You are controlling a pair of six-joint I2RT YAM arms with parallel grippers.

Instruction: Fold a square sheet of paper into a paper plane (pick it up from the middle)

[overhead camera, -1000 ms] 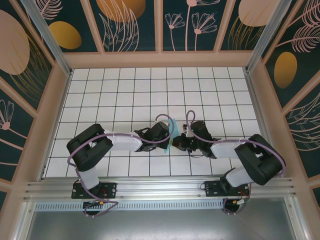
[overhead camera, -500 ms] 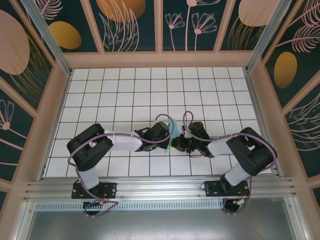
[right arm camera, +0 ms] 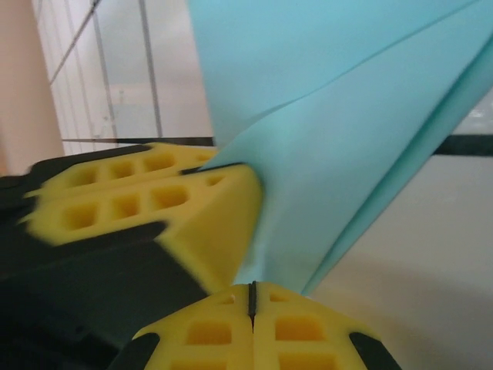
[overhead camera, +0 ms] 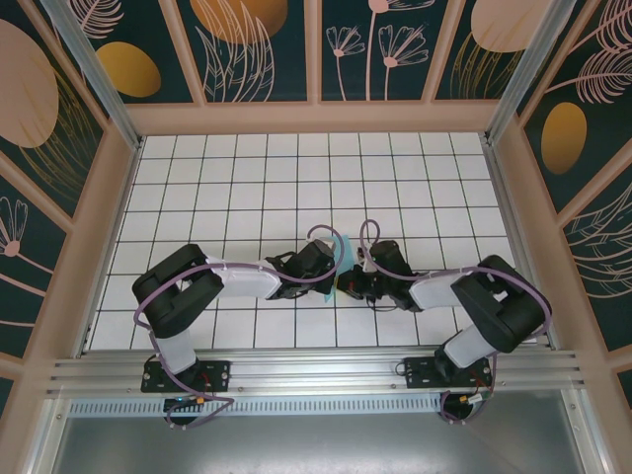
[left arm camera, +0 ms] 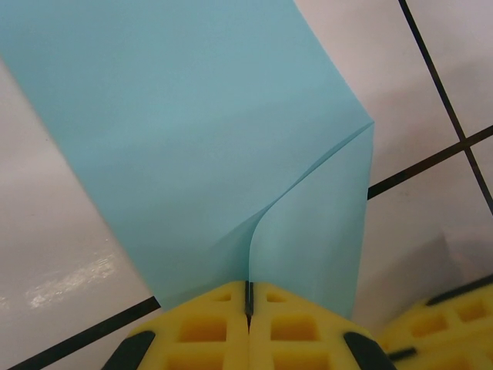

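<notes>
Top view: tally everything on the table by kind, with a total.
square sheet of paper: 1
arms: 2 (left arm, right arm)
grippers: 2 (left gripper, right gripper), both shut on the sheet
Total: 5

**Overhead view.** Illumination is bright and even, coming from above. The white tabletop (overhead camera: 247,178) carries no hot spots, and the shadows on it are soft and short. Focus is sharp throughout. Wide-angle distortion leans the enclosure walls (overhead camera: 87,247) outward toward 9 and 3 o'clock.

**Left wrist view.** The turquoise sheet (left arm camera: 192,139) is evenly lit and crisp along its crease. A dull glare patch lies on the tabletop at 8 o'clock, and a grey shadow at 4 o'clock. The left tool (left arm camera: 249,297) at 6 o'clock is slightly soft.

**Right wrist view.** The left tool at 9 o'clock is smeared by blur. Tabletop lines at 11 o'clock are out of focus. The right tool (right arm camera: 252,297) at 6 o'clock reads clear.
</notes>
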